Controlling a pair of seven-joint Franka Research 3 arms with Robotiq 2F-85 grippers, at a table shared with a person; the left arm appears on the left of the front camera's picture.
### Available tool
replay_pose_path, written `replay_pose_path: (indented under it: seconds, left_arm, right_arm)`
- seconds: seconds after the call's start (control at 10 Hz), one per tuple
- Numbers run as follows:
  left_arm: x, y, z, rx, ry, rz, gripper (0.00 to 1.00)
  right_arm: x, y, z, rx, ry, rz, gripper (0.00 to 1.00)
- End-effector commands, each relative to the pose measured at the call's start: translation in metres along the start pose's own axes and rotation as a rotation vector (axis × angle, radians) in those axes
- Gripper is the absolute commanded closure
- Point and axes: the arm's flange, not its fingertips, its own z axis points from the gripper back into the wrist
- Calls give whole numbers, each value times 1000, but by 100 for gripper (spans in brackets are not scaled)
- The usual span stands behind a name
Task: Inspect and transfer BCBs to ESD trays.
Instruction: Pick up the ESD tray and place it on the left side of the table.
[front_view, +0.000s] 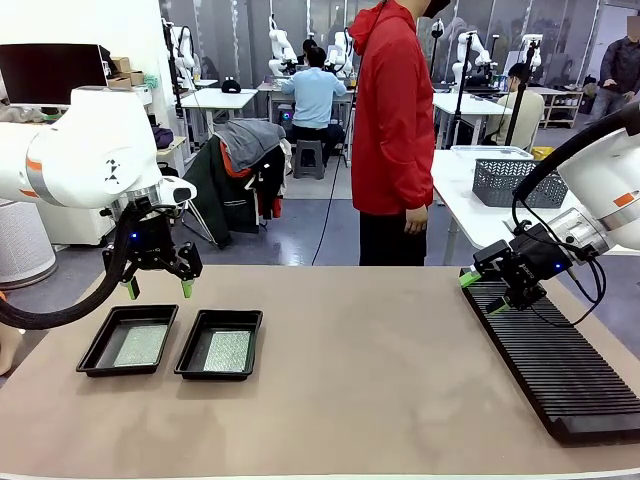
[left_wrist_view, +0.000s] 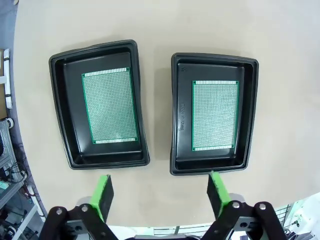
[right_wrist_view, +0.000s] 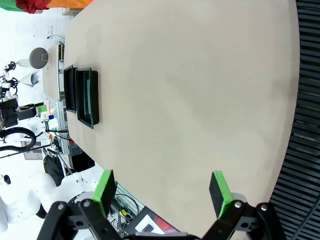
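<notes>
Across the far side of the table (front_view: 380, 370) a person in a red hooded top (front_view: 393, 110) stands with hands at the sides, well back from the work area. On the robot's right, a long black ribbed rack (front_view: 560, 365) lies along the table edge; a grey mesh basket (front_view: 505, 182) sits on another table behind it.

Left gripper (front_view: 158, 288) hangs above the table with its jaws spread wide, holding nothing and touching nothing. Right gripper (front_view: 480, 295) hovers at the rack's far end, jaws likewise wide apart and empty.

Two ESD trays (left_wrist_view: 100, 102) (left_wrist_view: 214, 114) rest side by side on the robot's left, close but not touching. Each holds one BCB (left_wrist_view: 109, 106) (left_wrist_view: 215, 116) lying flat on its floor. In the front view both trays lie just nearer the camera than the left gripper, below its fingertips; they are well apart from the right gripper.
</notes>
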Motion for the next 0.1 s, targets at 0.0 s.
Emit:
replay_pose_path:
  seconds: [0.0]
  left_arm:
    - [0, 1, 0, 0, 1, 4, 0]
  right_arm:
    - [-1, 2, 0, -15, -4, -21, 0]
